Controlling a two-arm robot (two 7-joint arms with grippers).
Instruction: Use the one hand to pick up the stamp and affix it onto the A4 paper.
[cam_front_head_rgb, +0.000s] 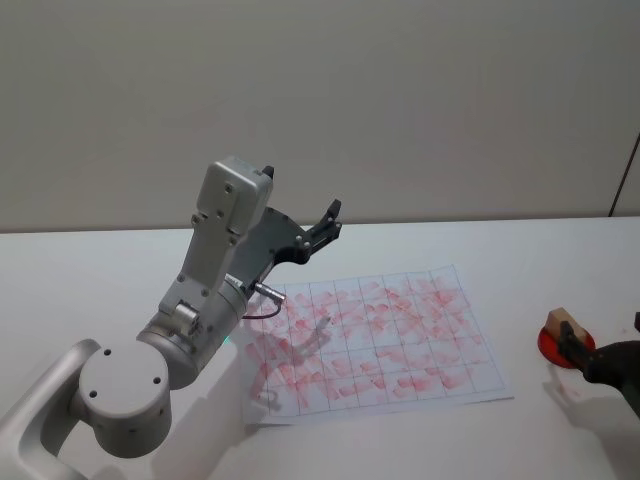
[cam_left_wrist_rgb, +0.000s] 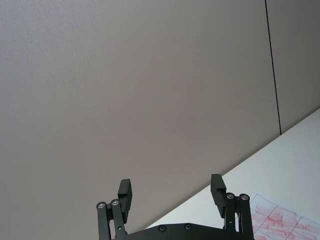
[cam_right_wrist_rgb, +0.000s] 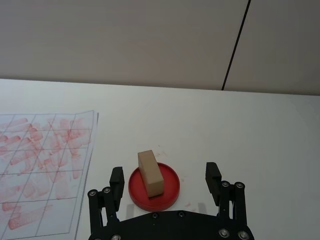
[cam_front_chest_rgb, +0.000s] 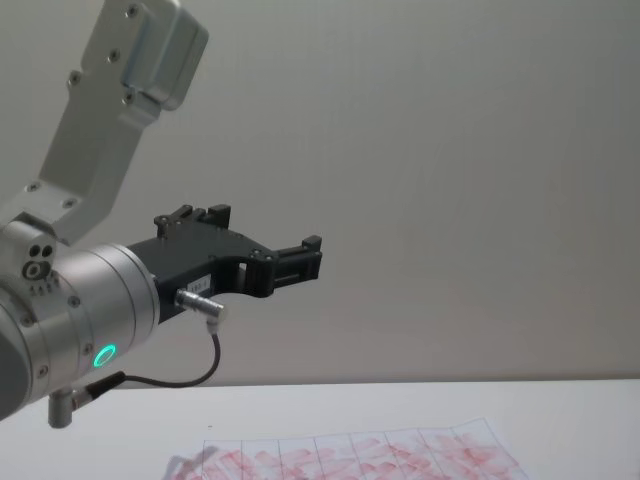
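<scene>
Right gripper (cam_right_wrist_rgb: 165, 171) low over desk (cam_right_wrist_rgb: 235, 125), fingers wide. Stamp (cam_right_wrist_rgb: 150, 173) stands upright on red ink pad (cam_right_wrist_rgb: 173, 189) between them, likely lined up for grasping. Paper (cam_right_wrist_rgb: 45, 160) lies off to their left. Left gripper (cam_left_wrist_rgb: 171, 181) is parked high, fingers wide.

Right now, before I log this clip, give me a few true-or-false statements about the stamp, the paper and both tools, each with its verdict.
1. The stamp stands in a red dish. True.
2. The right tool is shut on the stamp. False: it is open and the stamp is not gripped.
3. The A4 paper is clean. False: red marks cover its grid cells.
4. The left tool is open and raised above the table. True.
</scene>
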